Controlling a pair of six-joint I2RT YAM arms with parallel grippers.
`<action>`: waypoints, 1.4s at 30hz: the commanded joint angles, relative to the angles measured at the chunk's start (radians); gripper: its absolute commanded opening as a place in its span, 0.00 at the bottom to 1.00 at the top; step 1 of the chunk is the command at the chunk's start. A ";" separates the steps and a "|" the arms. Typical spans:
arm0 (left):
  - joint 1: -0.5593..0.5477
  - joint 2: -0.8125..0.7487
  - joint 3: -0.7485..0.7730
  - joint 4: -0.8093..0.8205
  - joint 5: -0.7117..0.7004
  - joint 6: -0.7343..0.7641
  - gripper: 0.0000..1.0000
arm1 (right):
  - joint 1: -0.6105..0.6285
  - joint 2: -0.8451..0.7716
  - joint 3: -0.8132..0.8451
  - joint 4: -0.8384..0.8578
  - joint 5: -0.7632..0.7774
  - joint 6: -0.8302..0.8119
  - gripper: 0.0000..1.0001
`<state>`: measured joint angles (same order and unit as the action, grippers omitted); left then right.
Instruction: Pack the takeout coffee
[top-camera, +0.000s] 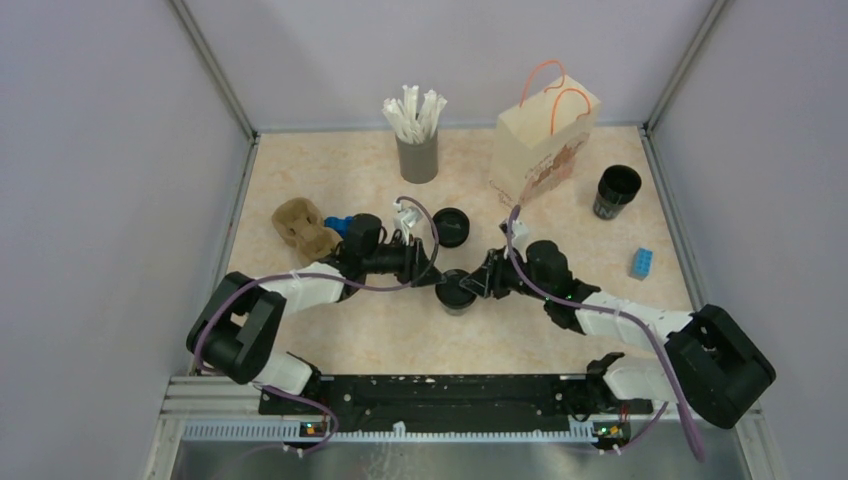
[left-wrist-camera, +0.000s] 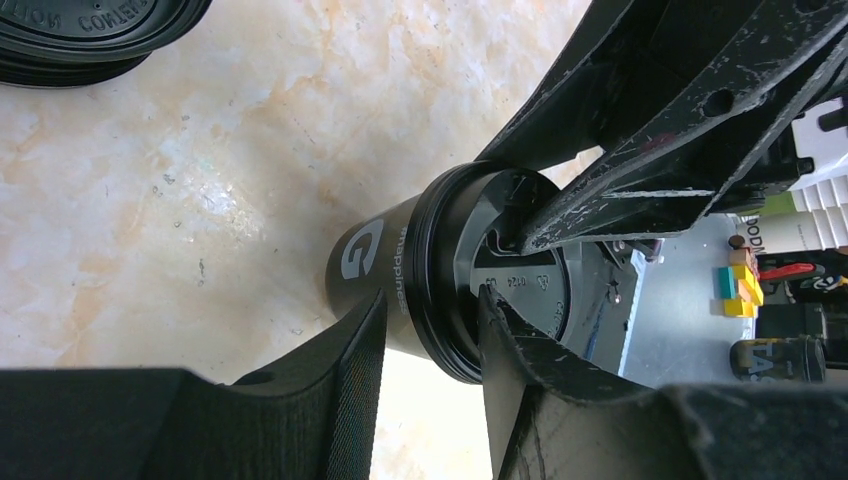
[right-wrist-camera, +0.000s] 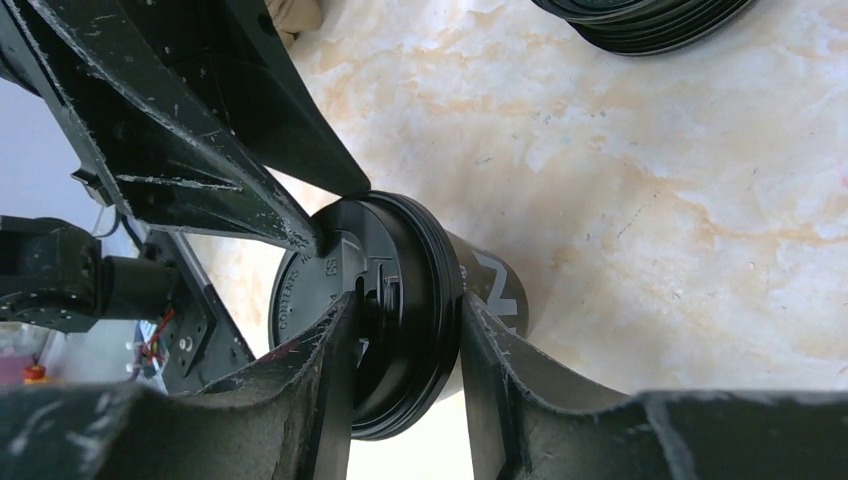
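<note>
The takeout coffee (top-camera: 457, 296) is a black cup with pale print and a black lid on it, standing mid-table. In the left wrist view the coffee cup (left-wrist-camera: 385, 260) lies between my fingers. My left gripper (left-wrist-camera: 430, 315) is closing across the lid's rim, one finger on the lid top and the padded one on the cup wall. My right gripper (right-wrist-camera: 405, 320) pinches the rim of the same cup (right-wrist-camera: 495, 290) from the other side. From above, the left gripper (top-camera: 440, 283) and the right gripper (top-camera: 474, 288) meet at the cup.
A stack of flat black lids (top-camera: 451, 227) lies just behind the cup. A grey holder of white straws (top-camera: 417, 155) and a paper bag with orange handles (top-camera: 540, 140) stand at the back. An open black cup (top-camera: 617, 190), a blue block (top-camera: 640, 262) and a brown pulp carrier (top-camera: 305, 228) sit around.
</note>
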<state>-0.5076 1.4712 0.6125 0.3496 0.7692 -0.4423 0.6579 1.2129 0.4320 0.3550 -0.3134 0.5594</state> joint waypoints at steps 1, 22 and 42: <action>-0.011 0.044 -0.048 -0.040 -0.093 0.048 0.43 | -0.006 0.011 -0.123 0.050 0.025 0.022 0.35; -0.045 0.076 -0.100 -0.016 -0.209 0.029 0.41 | -0.006 0.130 -0.272 0.334 -0.013 0.090 0.34; -0.048 0.049 -0.085 0.019 -0.106 -0.036 0.44 | -0.006 -0.111 -0.075 -0.106 0.097 -0.013 0.49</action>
<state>-0.5556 1.4906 0.5720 0.4892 0.7174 -0.4927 0.6514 1.1683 0.2783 0.5858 -0.2584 0.6476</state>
